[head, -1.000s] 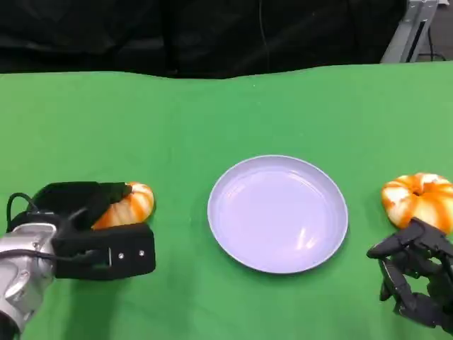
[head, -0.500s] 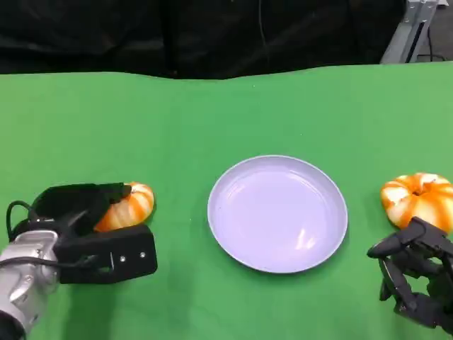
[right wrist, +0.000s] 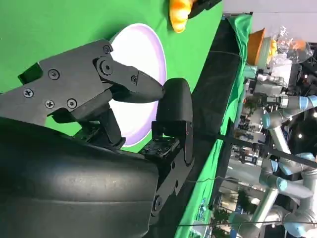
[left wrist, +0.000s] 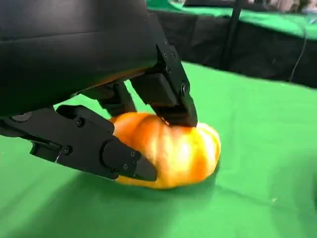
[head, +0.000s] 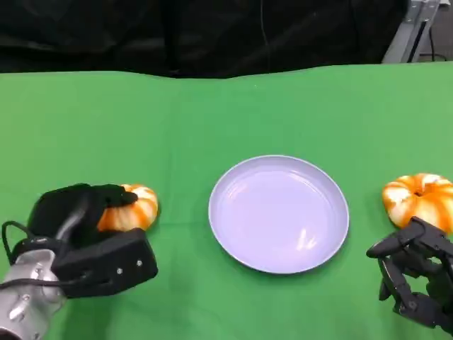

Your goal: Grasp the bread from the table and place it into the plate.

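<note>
Bread [head: 131,211] sits lower left of head view, on the green table [head: 177,120], w/ left hand [head: 85,234] wrapped over it. Left wrist view: fingers [left wrist: 163,91] come down over the top of the bun, thumb [left wrist: 99,148] presses its near side, so the bun [left wrist: 173,151] is pinched between them; its underside looks to be on the cloth, can't tell for sure. Fingers only part closed, bun fills the gap.

Right hand [head: 414,280] at lower right of head view, fingers [head: 389,248] curled loosely and nearly closed, holding nothing, touching nothing that shows. Right wrist view: fingers [right wrist: 124,82] nearly closed, tips almost meeting, plate behind them.

2nd bread [head: 419,200] at right edge of head view, just above the right hand, apart from it.

Plate [head: 278,212] center of head view, pale lilac, between the two buns, well apart from both. Dark backdrop [head: 212,32] along top of frame behind table edge.
</note>
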{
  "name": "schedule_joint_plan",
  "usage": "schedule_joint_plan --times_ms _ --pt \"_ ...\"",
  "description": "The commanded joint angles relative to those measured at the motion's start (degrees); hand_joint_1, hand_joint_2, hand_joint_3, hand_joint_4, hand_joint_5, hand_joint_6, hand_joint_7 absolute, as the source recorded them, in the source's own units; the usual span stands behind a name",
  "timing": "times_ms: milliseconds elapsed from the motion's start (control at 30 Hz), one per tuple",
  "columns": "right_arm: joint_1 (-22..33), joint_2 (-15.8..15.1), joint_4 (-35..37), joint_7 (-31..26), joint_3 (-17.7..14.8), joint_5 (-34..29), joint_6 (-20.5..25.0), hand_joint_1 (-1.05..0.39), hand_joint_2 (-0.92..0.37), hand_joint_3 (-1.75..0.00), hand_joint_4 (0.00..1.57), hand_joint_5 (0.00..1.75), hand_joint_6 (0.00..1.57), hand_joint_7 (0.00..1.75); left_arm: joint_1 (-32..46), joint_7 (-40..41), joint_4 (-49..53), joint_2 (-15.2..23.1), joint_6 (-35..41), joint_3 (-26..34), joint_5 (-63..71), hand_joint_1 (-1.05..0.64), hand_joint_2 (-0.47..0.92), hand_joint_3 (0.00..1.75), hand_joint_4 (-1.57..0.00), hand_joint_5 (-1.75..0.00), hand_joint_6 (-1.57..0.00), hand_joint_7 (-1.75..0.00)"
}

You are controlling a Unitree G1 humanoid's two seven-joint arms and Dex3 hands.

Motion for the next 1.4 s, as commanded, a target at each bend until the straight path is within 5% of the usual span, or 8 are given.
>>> schedule_joint_plan --times_ms 33,500,600,767,1400 --pt "0.25 -0.37 -0.59 -0.95 -0.17 -0.93 -0.44 -0.15 -0.79 -0.75 0.80 1.67 0.78 1.40 1.11 -1.12 -4.27 0.79 -1.12 1.28 -1.23 -0.07 0.86 0.56 -0.75 -1.74 -0.67 -1.56" --pt "0.79 -0.32 -1.81 -0.31 0.04 0.05 1.08 -0.15 -0.79 -0.74 0.79 1.68 0.78 1.38 3.07 -2.81 -13.50 1.72 0.32 3.95 -0.28 -0.03 0.78 0.60 -0.70 -1.75 -0.52 -1.75" --pt "0.50 -0.27 -1.39 -0.55 -0.09 -0.22 0.68 -0.15 -0.79 -0.74 0.80 1.68 0.79 1.38 2.71 -9.94 -33.44 0.87 4.92 5.94 -1.71 -0.04 0.78 0.65 -0.72 -1.75 -0.59 -1.64" --pt "0.24 -0.15 -1.14 -0.63 -0.09 -0.46 0.46 -0.15 -0.79 -0.75 0.80 1.68 0.78 1.39 2.22 -14.72 -41.61 -1.64 6.46 4.65 -1.72 -0.06 0.72 0.75 -0.70 -1.75 -0.67 -1.52" --pt "-0.19 2.89 -0.68 -4.10 0.42 -2.04 -2.08 -0.17 -0.77 -0.79 0.82 1.67 0.76 1.44 -5.44 -18.39 -30.84 -10.90 4.31 -4.63 1.26 -0.07 0.81 0.53 -0.70 -1.75 -0.55 -1.69"
